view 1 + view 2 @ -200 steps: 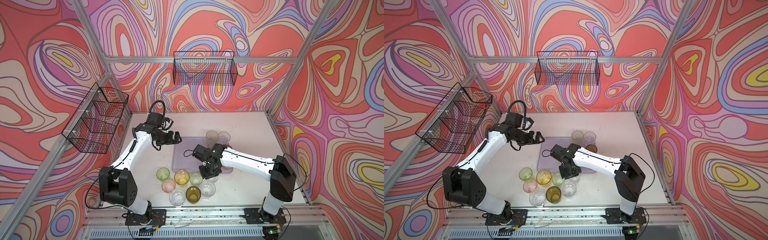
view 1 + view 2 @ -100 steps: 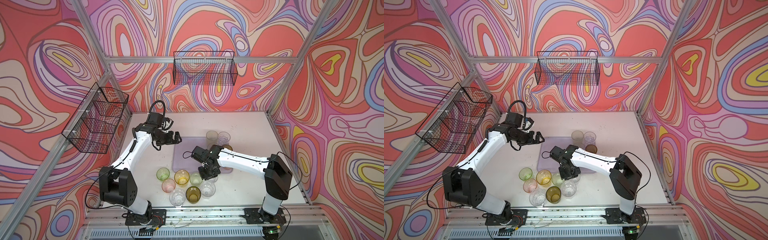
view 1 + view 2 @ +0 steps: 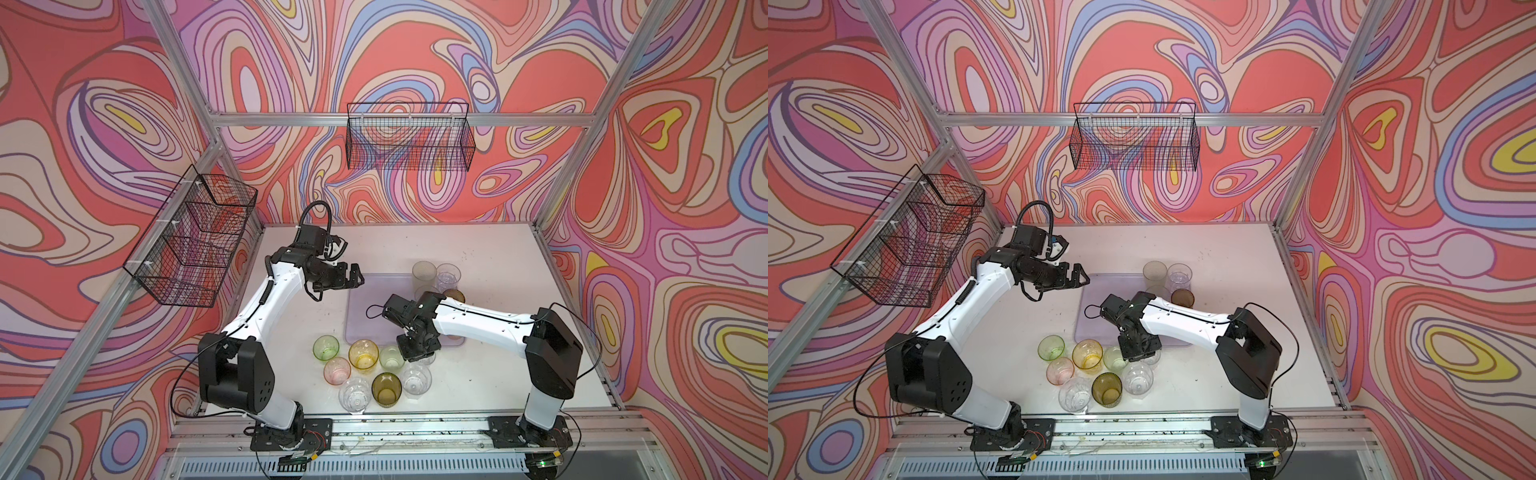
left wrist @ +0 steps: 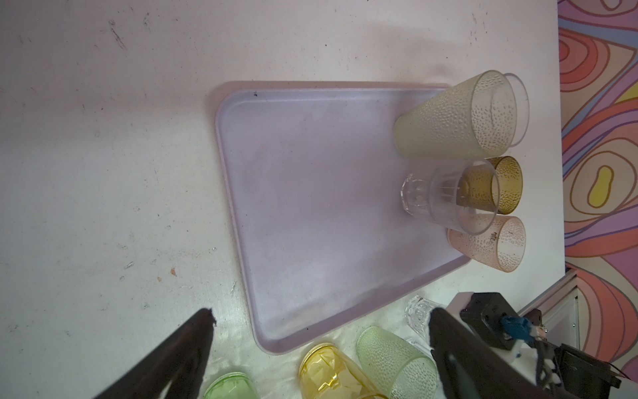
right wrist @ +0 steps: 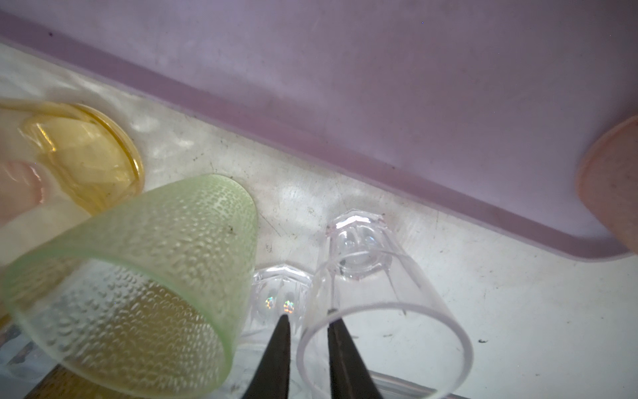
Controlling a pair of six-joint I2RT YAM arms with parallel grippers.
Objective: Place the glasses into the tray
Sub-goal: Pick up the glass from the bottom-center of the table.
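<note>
The lavender tray (image 3: 365, 307) (image 4: 310, 207) (image 5: 414, 86) lies mid-table with several glasses (image 4: 448, 117) standing along its right side. More glasses (image 3: 363, 353) cluster on the table in front of it. My right gripper (image 3: 417, 353) (image 5: 308, 316) points down at a clear glass (image 5: 397, 276) just off the tray's front edge. Its jaws are narrowly open astride the glass's wall, one finger inside the rim and one outside. A pale green glass (image 5: 155, 259) stands close beside it. My left gripper (image 3: 358, 277) (image 4: 321, 312) hovers open and empty over the tray's far left corner.
Black wire baskets hang on the back wall (image 3: 409, 137) and the left wall (image 3: 193, 237). A second clear faceted glass (image 5: 276, 286) stands right behind the outer finger. A yellow glass (image 5: 86, 155) sits near the tray's rim.
My right gripper has come slightly down onto the clear glass, and its jaws have narrowed. The left arm has not moved.
</note>
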